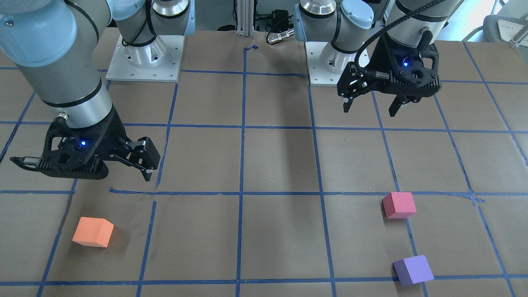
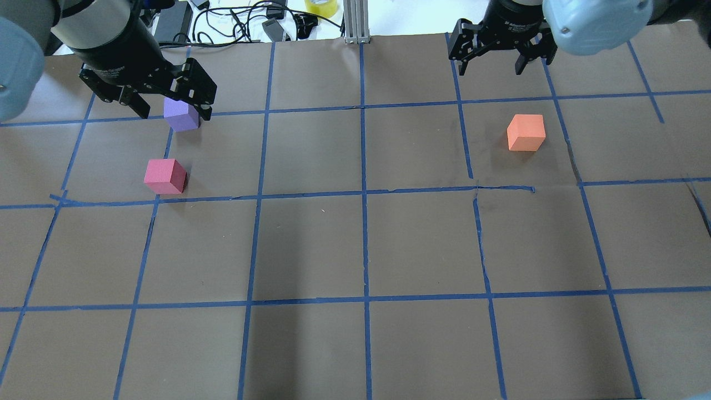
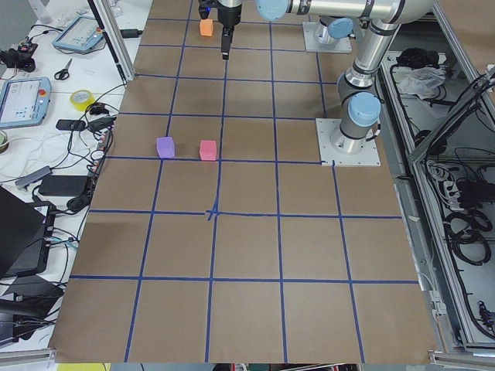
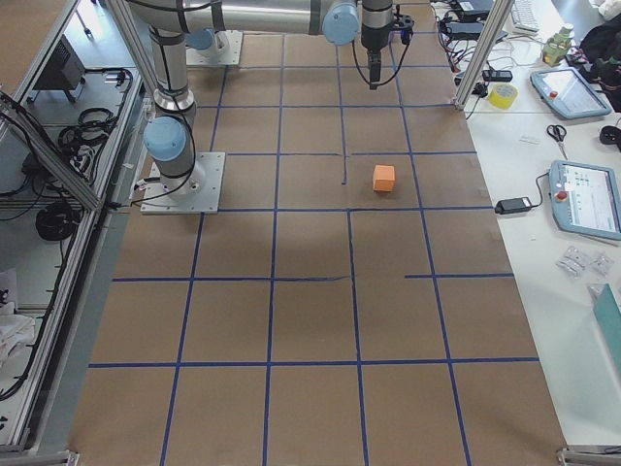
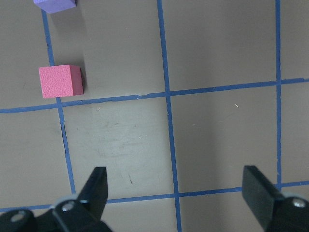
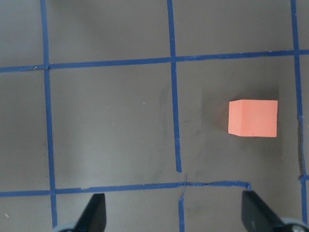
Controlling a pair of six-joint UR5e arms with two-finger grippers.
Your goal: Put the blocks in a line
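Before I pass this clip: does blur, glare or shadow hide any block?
Front-facing: sharp; a soft shadow falls between the orange block and the pinkish-red block, covering neither. Left wrist: sharp, but the purple block is cropped by the top edge. Right wrist: shadow beside the orange block, edges crisp.

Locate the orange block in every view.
Front-facing: orange block lower left.
Overhead: block upper right.
Exterior left: block at top edge.
Exterior right: block right of centre.
Left wrist: not in view.
Right wrist: block right of centre.
Shared landmark: broken blue tape line beside it.
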